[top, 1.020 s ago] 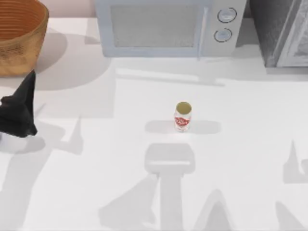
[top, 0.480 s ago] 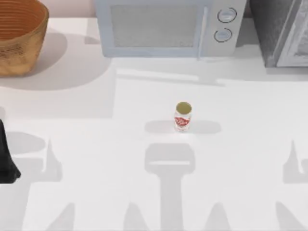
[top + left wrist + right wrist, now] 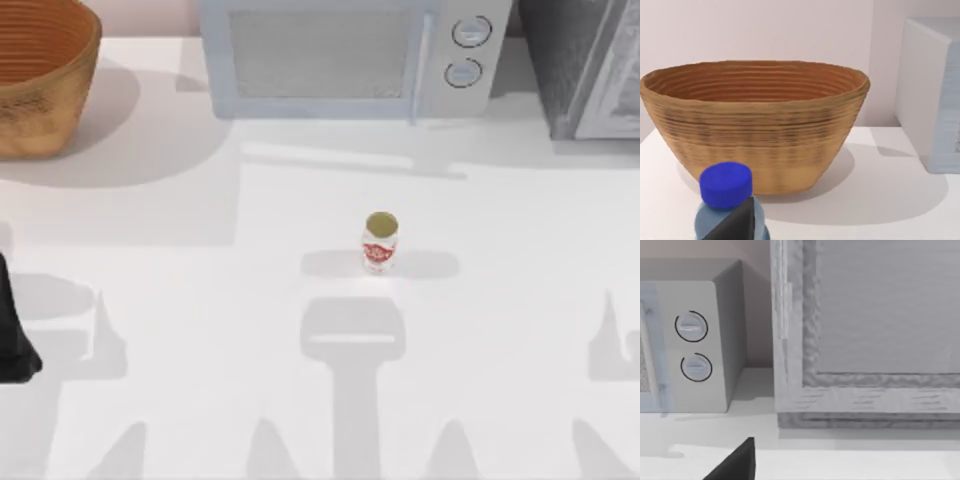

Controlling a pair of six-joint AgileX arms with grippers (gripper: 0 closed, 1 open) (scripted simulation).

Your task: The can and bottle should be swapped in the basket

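**Basket, can and bottle on the white table: one of each**

Basket (image 3: 40, 75) stood at the far left corner of the table (image 3: 200, 300), a single round wicker bowl with its mouth facing up and ribbed inner walls showing. In the left wrist view the same basket (image 3: 755, 125) sat upright on its narrow base, and nothing could be seen lying inside it from that angle. One bottle (image 3: 727, 200), pale blue with a bright blue cap, stood upright just before the left arm's camera, on the near side of the basket and apart from it, its long axis vertical and cap uppermost. A dark fingertip (image 3: 740, 222) of the left gripper overlapped the bottle's shoulder; whether the jaws were clamped on the bottle or standing loose could not be told. In the top view a dark part of the left arm (image 3: 12, 335) lay at the table's left edge.

One can (image 3: 380, 243) stood near the table's middle, well apart from the basket, long axis vertical, gold-olive top facing up.

One pale grey microwave (image 3: 350, 55) with two round dials stood along the far edge, and a grey cabinet (image 3: 590, 65) stood to its right. A dark fingertip (image 3: 737, 465) of the right gripper showed in the right wrist view; its grip state could not be told.
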